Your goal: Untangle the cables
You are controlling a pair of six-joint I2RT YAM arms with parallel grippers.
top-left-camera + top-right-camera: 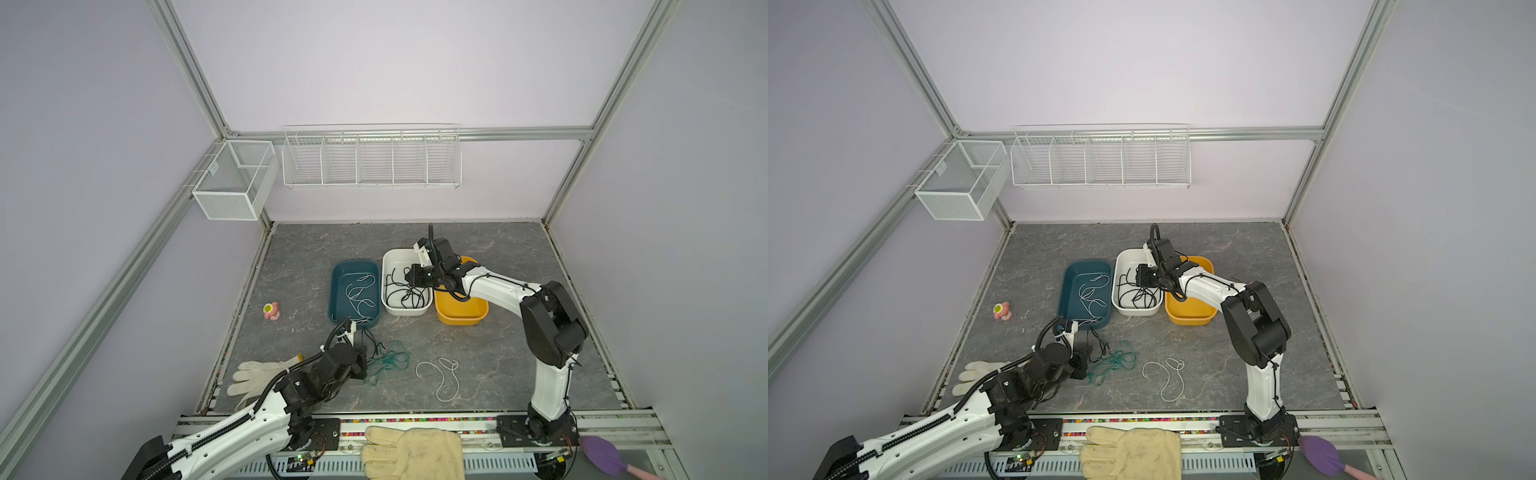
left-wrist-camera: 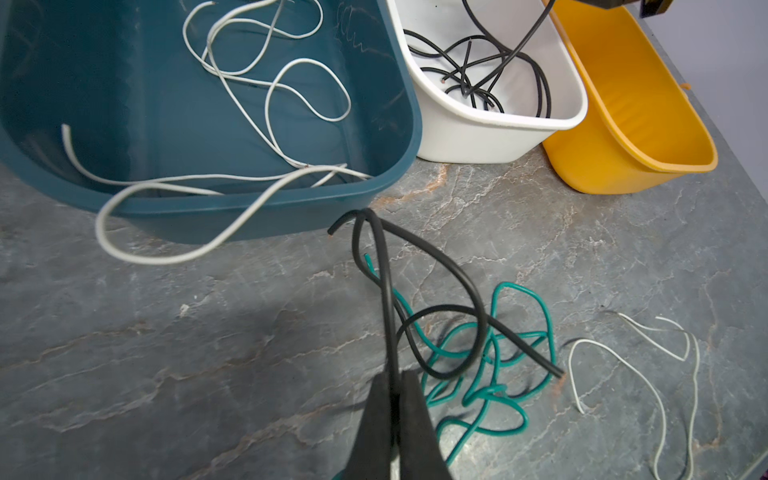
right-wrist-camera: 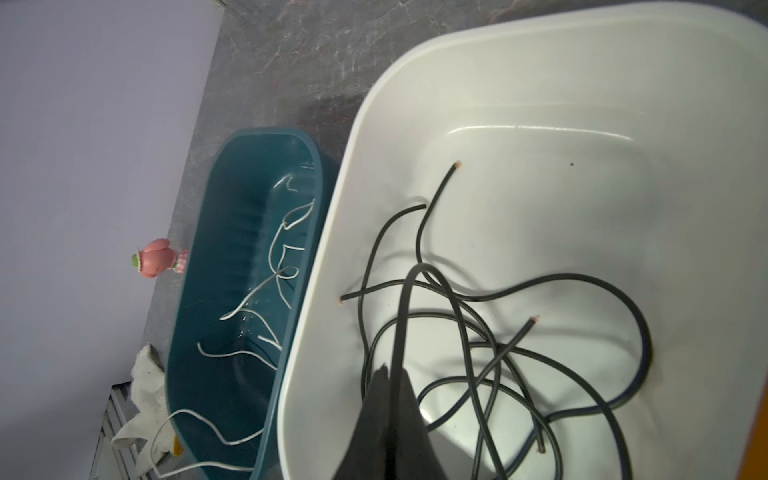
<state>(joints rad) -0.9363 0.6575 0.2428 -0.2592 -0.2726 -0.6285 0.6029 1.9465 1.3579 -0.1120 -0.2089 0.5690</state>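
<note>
My left gripper (image 2: 395,376) (image 1: 360,360) is low over the table in front of the blue bin (image 1: 336,291). It is shut on a black cable (image 2: 384,291) that loops through a tangle of teal-green cables (image 2: 498,374) (image 1: 388,359). A loose white cable (image 1: 444,376) lies on the table to their right. White cables (image 2: 270,83) lie in the blue bin, and one hangs over its front rim. My right gripper (image 3: 392,370) (image 1: 411,278) hangs over the white bin (image 1: 388,257), shut on a black cable (image 3: 405,316) that rises from several black cables (image 3: 540,353) inside.
A yellow bin (image 1: 461,318) stands right of the white one, partly under my right arm. A pink toy (image 1: 272,311) stands at the table's left edge. A white glove (image 1: 257,374) lies front left, a cream glove (image 1: 415,453) on the front rail. Wire baskets (image 1: 370,160) hang on the back wall.
</note>
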